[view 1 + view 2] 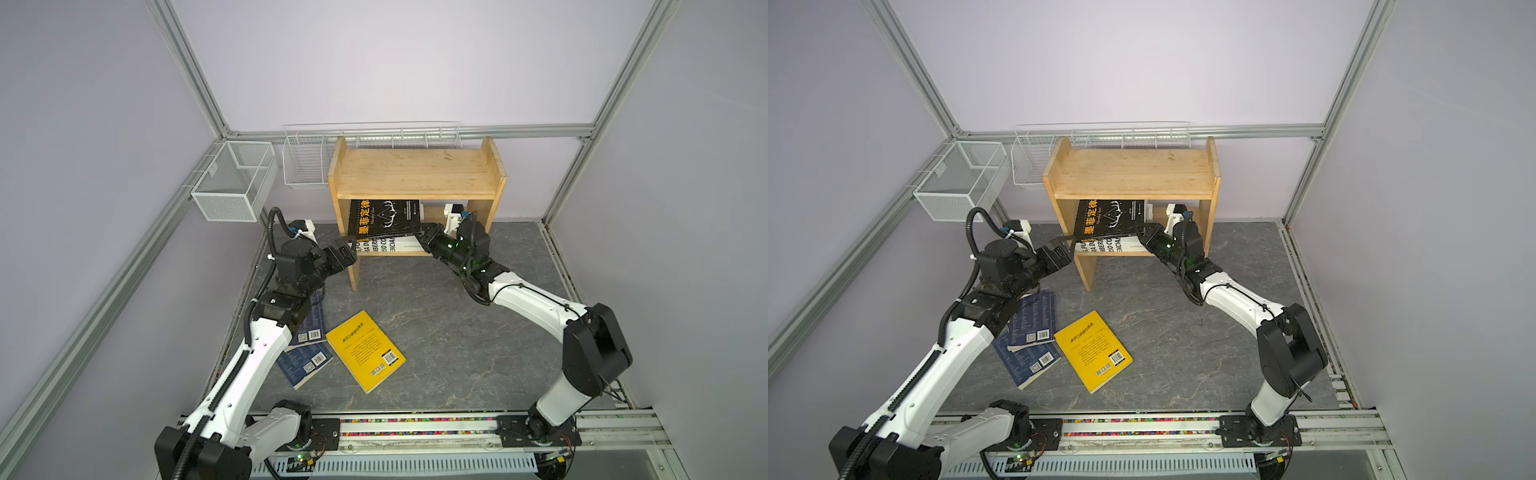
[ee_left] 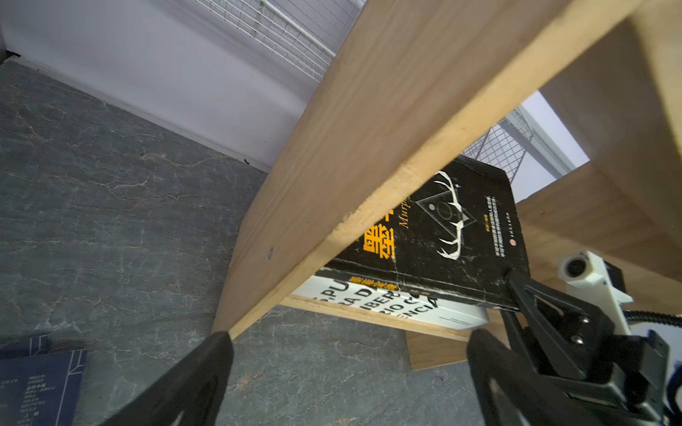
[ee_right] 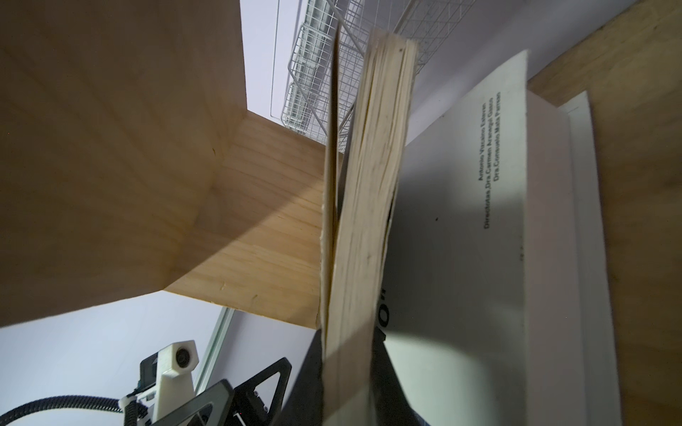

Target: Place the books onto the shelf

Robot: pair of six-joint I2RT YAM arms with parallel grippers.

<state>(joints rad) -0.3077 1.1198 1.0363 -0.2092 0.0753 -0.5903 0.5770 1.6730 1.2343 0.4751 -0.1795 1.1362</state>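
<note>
the black paperback with yellow lettering (image 1: pixel 384 216) stood tilted inside the lower tier of the light pine wooden two-tier shelf (image 1: pixel 415 170). its near edge sat on top of the thick white paperback with bold black lettering (image 1: pixel 401 246), which lay flat on the lower board. you had the right gripper (image 1: pixel 419 237) clamped on the black paperback's near right corner, jaws pinched over cover and pages. that was probably so you could tip it upright or slide it deeper without it slumping. the left gripper (image 1: pixel 352 245) hovered with its jaws wide apart just by the shelf's left side panel, holding nothing. i'd judge you kept it there to steady the book's left end. out on the grey stone-patterned tabletop (image 1: pixel 457 324), the yellow paperback (image 1: pixel 365 351) lay flat near the middle. two navy paperbacks (image 1: pixel 309 359) overlapped just left of it, partly under your left arm, so those were yet to be shelved.
</note>
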